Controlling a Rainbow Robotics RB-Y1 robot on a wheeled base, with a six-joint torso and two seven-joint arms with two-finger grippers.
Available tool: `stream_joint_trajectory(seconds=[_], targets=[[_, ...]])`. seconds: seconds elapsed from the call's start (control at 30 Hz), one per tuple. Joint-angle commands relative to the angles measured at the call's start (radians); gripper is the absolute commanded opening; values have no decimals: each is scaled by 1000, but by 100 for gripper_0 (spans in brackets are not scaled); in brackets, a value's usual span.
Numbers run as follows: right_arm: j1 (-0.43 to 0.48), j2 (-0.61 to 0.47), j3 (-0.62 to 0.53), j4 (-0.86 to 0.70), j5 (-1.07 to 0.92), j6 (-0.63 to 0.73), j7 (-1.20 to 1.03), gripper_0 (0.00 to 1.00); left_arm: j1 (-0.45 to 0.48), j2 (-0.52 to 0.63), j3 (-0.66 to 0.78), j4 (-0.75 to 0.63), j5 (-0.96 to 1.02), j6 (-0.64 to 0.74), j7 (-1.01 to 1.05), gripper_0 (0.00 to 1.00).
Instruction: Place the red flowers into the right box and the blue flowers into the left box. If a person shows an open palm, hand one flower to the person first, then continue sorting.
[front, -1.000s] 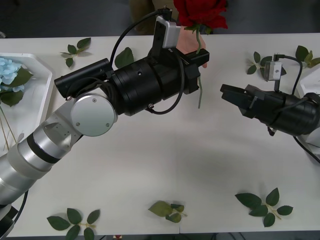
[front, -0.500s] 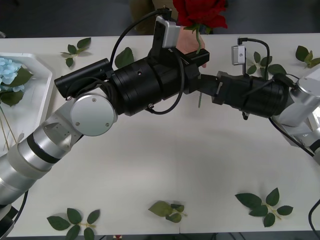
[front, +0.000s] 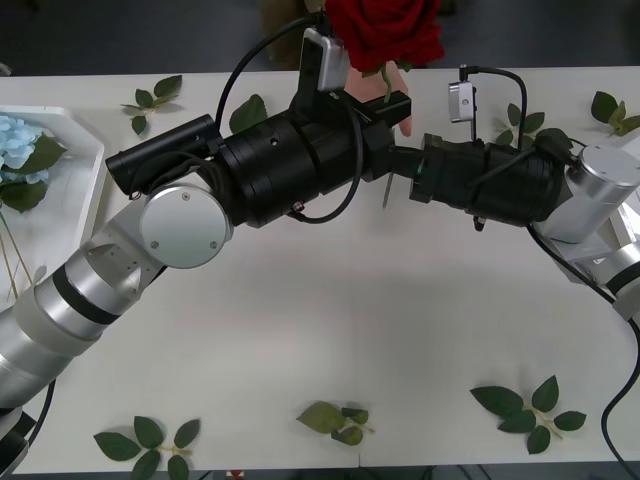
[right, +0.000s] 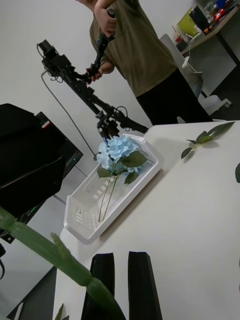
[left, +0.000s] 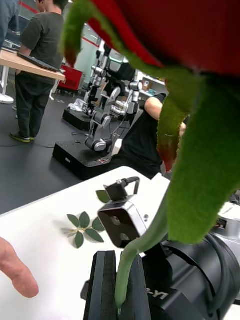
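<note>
Right claw (front: 398, 172) has closed in beside the left-held rose (front: 385, 28) (stem upright)

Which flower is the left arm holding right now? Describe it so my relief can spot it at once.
Look to the far edge of the white table, where the two black arms meet. There the left gripper pinches a green stem, with the red rose at its top. It is the one red bloom; the blue hydrangea lies in the white tray.

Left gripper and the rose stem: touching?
Touching. In the left wrist view the red rose's stem runs down between the left gripper's black fingers, pinched with no gap showing.
</note>
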Motion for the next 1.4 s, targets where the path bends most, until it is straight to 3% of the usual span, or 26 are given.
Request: stream_joint_trajectory(seconds=[0.03,0.07,0.1,0.13,0.7,0.9,1.0,1.23,1.33,1.4], targets=[[-40,16,-10,-23,-13,-25,21,0,5,12,1,-26,26,1,-38,1],[-40,16,-10,-23,-15,-25,21,0,7,10,-1,-26,30,1,-36,20],[-40,16,-10,-23,-16,-25,21,0,7,12,-1,-23,43,1,-38,86],[-40,14,-10,-23,-19,-25,21,0,7,10,-1,-20,51,1,-39,100],[0,-59,-97,-23,-22,-66,21,0,7,10,-2,-20,57,1,-47,100],[-6,-58,-120,-132,59,-223,21,0,7,10,-1,-20,57,-18,-47,100],[-38,-47,-120,-181,163,-316,21,0,7,10,-1,-20,57,-28,-47,100],[-167,-6,-126,-172,376,-384,-142,0,11,51,10,-22,2,-19,-59,100],[-230,22,-136,-143,479,-385,-242,0,11,111,87,-22,14,142,-59,100],[-270,54,-152,-120,563,-385,-311,0,11,139,248,-22,40,444,-70,100]])
